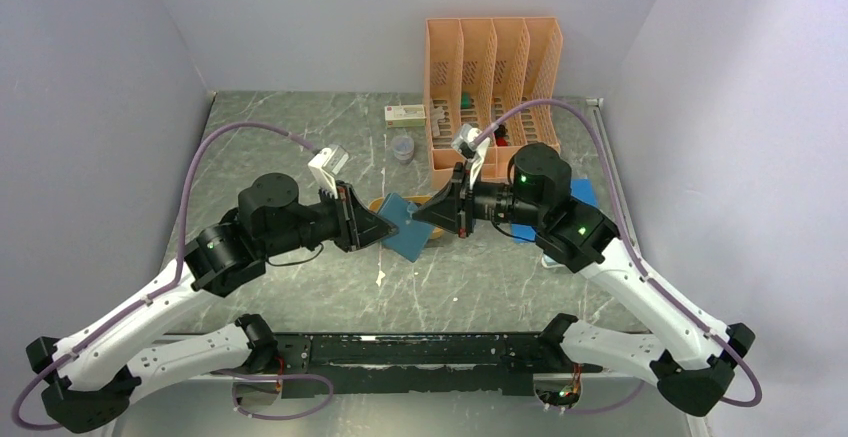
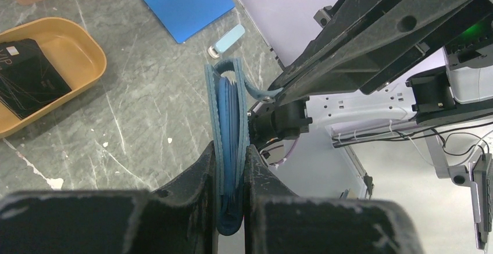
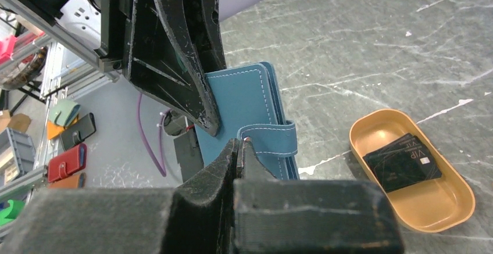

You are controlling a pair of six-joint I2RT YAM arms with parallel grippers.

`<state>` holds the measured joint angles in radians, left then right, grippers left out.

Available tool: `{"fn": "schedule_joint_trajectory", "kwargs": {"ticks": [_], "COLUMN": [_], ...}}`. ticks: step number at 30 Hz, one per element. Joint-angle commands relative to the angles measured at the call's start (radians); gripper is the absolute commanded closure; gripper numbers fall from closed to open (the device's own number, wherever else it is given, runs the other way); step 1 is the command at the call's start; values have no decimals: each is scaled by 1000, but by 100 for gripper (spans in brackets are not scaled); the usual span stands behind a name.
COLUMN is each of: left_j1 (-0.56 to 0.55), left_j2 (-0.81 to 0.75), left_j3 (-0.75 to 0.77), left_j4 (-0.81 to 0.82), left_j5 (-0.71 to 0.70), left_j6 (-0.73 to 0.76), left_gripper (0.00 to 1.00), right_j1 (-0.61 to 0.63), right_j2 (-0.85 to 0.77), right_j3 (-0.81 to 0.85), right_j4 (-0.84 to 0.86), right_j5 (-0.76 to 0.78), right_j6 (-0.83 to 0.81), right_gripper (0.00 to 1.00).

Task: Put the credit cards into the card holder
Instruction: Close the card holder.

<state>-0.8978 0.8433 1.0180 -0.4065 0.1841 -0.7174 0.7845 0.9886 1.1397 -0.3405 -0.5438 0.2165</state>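
The teal card holder (image 1: 408,226) hangs above the table between both grippers. My left gripper (image 2: 230,161) is shut on its folded spine, and the holder (image 2: 229,120) stands on edge between the fingers. My right gripper (image 3: 240,146) is shut on the holder's snap tab (image 3: 268,140), with the holder's cover (image 3: 238,106) behind it. The dark credit cards (image 3: 402,161) lie stacked in an orange oval tray (image 3: 447,207) on the table; they also show in the left wrist view (image 2: 26,77). In the top view the tray is mostly hidden behind the grippers.
A bright-blue flat sheet (image 2: 180,1) and a small pale-blue object (image 2: 227,39) lie on the marble table. An orange file rack (image 1: 490,82) stands at the back, with a white box (image 1: 405,114) and a small cup (image 1: 402,147) to its left.
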Motion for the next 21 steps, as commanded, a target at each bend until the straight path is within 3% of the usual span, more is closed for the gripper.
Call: {"fn": "schedule_joint_trajectory", "kwargs": {"ticks": [1, 8, 21], "left_j1": [5, 6, 6], "left_j2": [2, 5, -22], "left_j3": [39, 50, 38], "left_j4": [86, 81, 37], "left_j5": [26, 18, -3], "left_j6": [-22, -21, -8], "left_gripper": [95, 95, 95], "right_j1": [39, 122, 125], "right_j2": [19, 46, 11], "right_j3": [15, 29, 17], "right_j4": [-37, -72, -83], "right_j5": [37, 151, 264], "right_j6": [-32, -69, -101], "right_gripper": [100, 100, 100]}}
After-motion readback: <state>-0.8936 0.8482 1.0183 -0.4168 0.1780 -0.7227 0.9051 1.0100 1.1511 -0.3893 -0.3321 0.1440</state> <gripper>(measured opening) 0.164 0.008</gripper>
